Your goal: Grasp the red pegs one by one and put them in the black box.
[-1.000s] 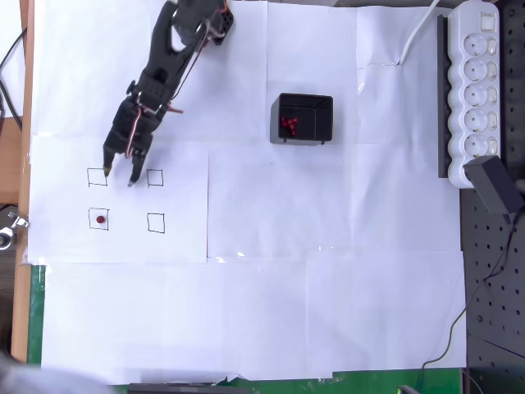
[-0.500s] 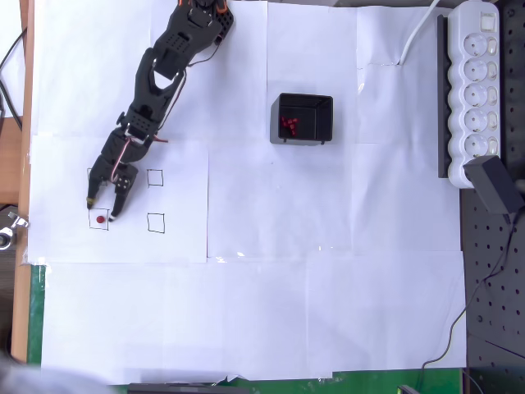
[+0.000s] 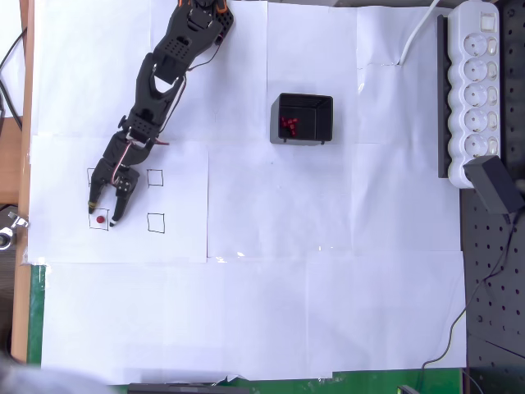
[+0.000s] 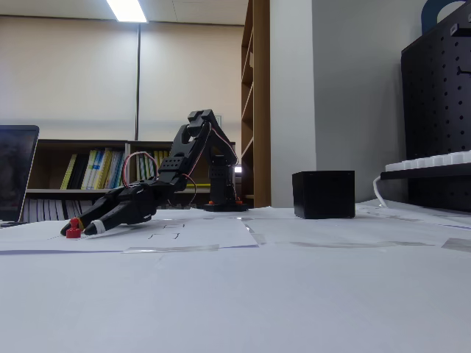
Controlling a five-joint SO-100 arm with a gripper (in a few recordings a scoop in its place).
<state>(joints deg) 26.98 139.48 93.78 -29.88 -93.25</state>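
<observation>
Overhead view: tiny dark-red round peg [image 3: 100, 219] sitting in the lower-left drawn square on the paper-covered worktop [image 3: 328, 246], black fingers [image 3: 118, 215] spread apart either side, not clenched yet. Looks light, hard, probably tippy; best pinched low across its round sides.

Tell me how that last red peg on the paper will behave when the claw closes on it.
The red peg is tiny beside the open claw straddling it, so it is probably very light and may skid on the smooth paper if one finger touches first. In the fixed view it stands upright on a wider base, so tipping looks possible; once on its side, its round shape could roll.
</observation>
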